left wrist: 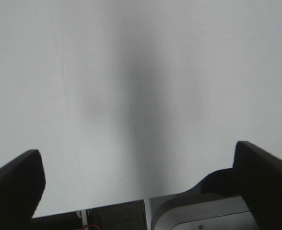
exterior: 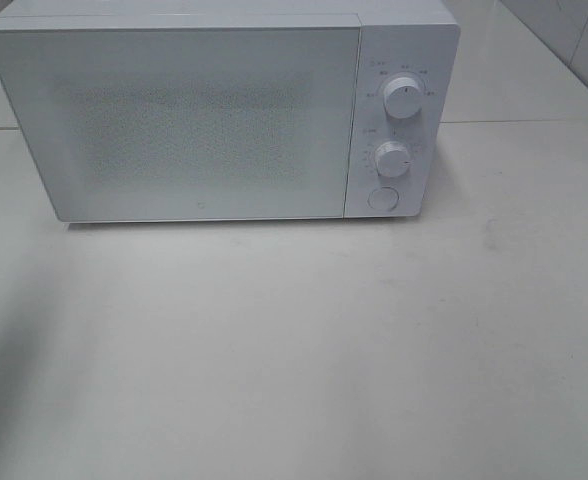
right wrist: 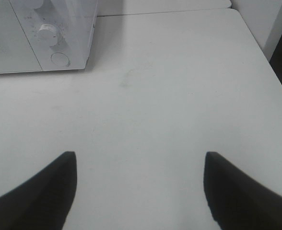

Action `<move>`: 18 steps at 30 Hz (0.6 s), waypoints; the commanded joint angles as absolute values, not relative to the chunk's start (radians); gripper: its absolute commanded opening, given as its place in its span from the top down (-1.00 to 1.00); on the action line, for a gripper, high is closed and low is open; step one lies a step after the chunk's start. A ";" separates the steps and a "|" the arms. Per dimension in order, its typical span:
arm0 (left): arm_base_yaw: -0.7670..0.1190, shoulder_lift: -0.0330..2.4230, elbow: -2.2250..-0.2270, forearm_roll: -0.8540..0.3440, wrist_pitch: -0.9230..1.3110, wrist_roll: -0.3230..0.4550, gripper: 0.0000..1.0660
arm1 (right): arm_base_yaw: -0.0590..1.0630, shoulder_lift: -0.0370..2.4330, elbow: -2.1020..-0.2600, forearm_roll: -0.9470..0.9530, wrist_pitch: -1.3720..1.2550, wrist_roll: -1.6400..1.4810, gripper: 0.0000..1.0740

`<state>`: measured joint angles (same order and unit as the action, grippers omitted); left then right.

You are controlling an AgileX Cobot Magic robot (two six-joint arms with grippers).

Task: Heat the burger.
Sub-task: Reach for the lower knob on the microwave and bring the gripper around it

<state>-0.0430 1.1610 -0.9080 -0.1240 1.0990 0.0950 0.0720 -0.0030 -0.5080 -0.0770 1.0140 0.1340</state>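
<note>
At the back of your white tabletop (exterior: pixel 294 350) sits a white boxy microwave (exterior: pixel 174 120), door shut, with two round white knobs (exterior: pixel 402 100) on its right-hand panel. Your left gripper (left wrist: pixel 137 153) hangs over bare table, fingers spread wide. Your right gripper (right wrist: pixel 140 155) is spread wide too, facing the microwave's control corner. Can't tell where the burger is.

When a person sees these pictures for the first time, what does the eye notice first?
A large, closed white microwave stands at the back of the white table. An upper knob, a lower knob and a round button sit on its right side. The left gripper and the right gripper hang open above the table, holding nothing.
</note>
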 commanded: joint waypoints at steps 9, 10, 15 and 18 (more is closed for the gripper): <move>0.001 0.885 -0.632 -0.136 1.081 0.091 -0.89 | 0.070 -0.032 -0.501 -0.081 0.999 0.125 -0.35; 0.001 0.858 -0.614 -0.136 1.071 0.091 -0.89 | 0.070 -0.032 -0.501 -0.081 0.999 0.125 -0.35; 0.001 0.713 -0.565 -0.129 1.043 0.092 -0.89 | 0.070 -0.032 -0.501 -0.081 0.999 0.125 -0.35; 0.001 0.617 -0.539 -0.124 1.035 0.091 -0.89 | 0.070 -0.032 -0.501 -0.081 0.999 0.125 -0.35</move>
